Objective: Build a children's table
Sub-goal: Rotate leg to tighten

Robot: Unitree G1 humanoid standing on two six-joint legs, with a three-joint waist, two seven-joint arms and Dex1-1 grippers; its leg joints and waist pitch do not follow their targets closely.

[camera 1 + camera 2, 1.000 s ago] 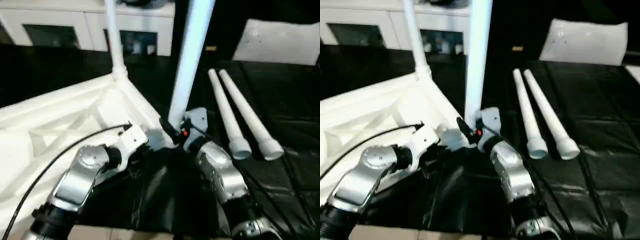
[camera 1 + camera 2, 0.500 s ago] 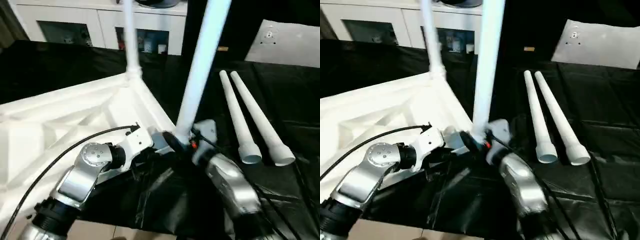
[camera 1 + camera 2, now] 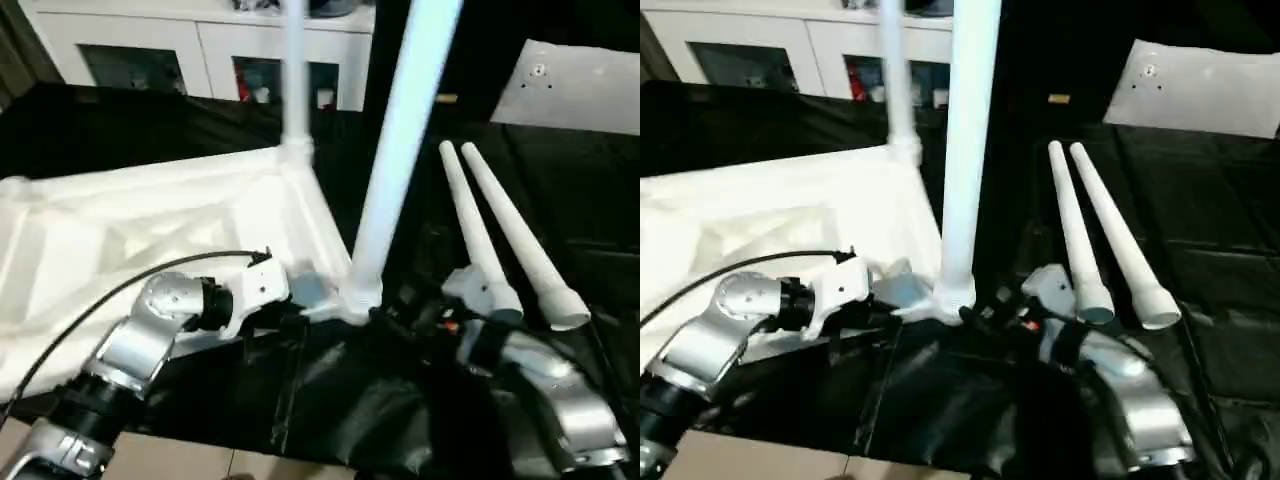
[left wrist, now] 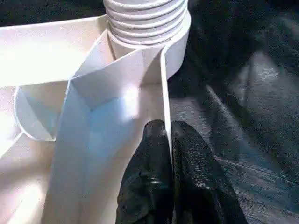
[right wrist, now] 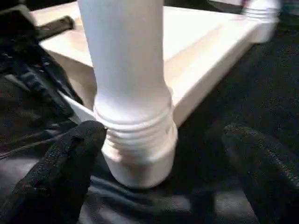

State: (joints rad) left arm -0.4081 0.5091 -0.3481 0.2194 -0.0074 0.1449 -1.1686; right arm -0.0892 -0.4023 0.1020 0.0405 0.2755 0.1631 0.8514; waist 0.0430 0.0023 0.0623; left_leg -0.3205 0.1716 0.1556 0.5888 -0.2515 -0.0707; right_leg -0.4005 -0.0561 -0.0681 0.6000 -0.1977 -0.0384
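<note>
Table top [image 3: 150, 230] lies upside down on the black surface; our left end effector [image 4: 167, 135] pinches its rim, right end effector [image 5: 163, 154] gapes around a seated leg [image 3: 400, 150]. Light, stiff, smooth plastic; we'd grip legs low.

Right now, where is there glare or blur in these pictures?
Left wrist view: bright glare on the tabletop rib by the corner socket. Right wrist view: the near leg is soft and the far corner blurred. Left eye view: the cabinet and far leg look smeared.
</note>
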